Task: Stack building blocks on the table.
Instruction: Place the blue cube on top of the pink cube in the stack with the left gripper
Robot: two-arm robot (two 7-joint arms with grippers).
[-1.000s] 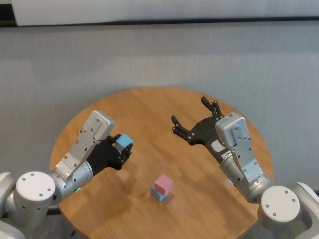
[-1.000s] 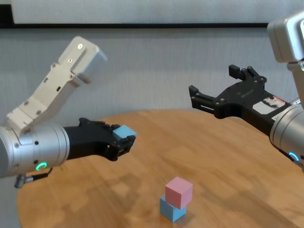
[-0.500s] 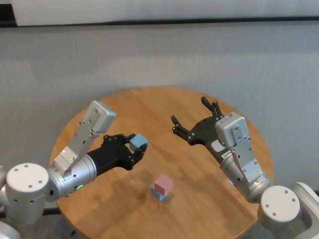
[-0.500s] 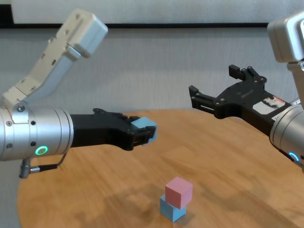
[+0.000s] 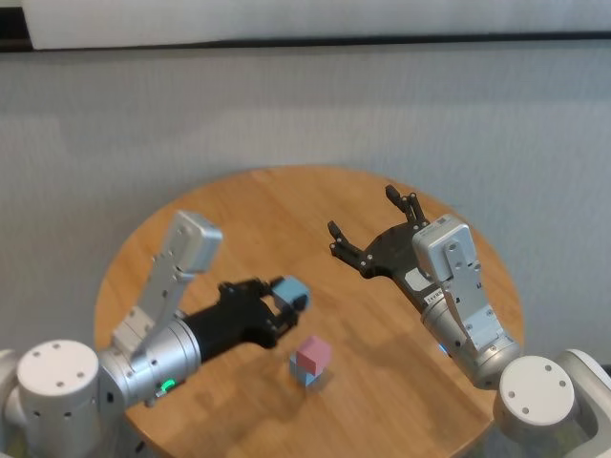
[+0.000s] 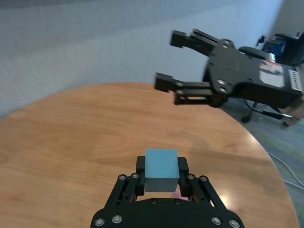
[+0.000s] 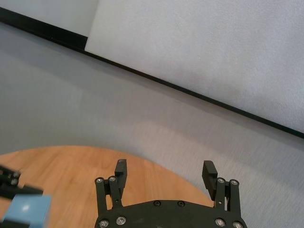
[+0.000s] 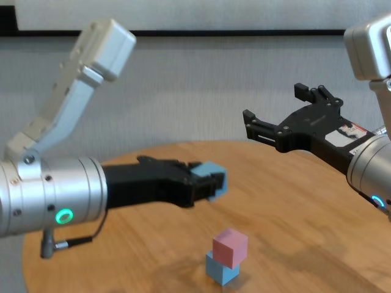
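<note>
Carrying a light blue block [image 8: 211, 177] clamped between the fingers of my left pincer [image 5: 286, 303], I hold it in the air above the surface [image 5: 248, 210], up and to the left of the two-block stack near the front edge. That stack is a pink block [image 5: 312, 354] sitting on another light blue block [image 5: 304, 374], the pink one turned slightly off square from the one beneath it.

To finish this step well, I judge I should bring the held block directly over the pink block before descending, turn my wrist so its faces line up with the pink top, then lower slowly until it rests flat. Only then should I ease my fingers apart, and withdraw straight upward so I do not brush the stack. The danger, as I see it, is a sideways nudge: the stack is small and would topple or shift easily.

My left forearm reaches forward, low and nearly level over the surface, the pincer pointing towards the middle. My right pincer [image 8: 287, 122] hangs idle, well apart over the far right of the surface, fingers spread wide and holding nothing.
</note>
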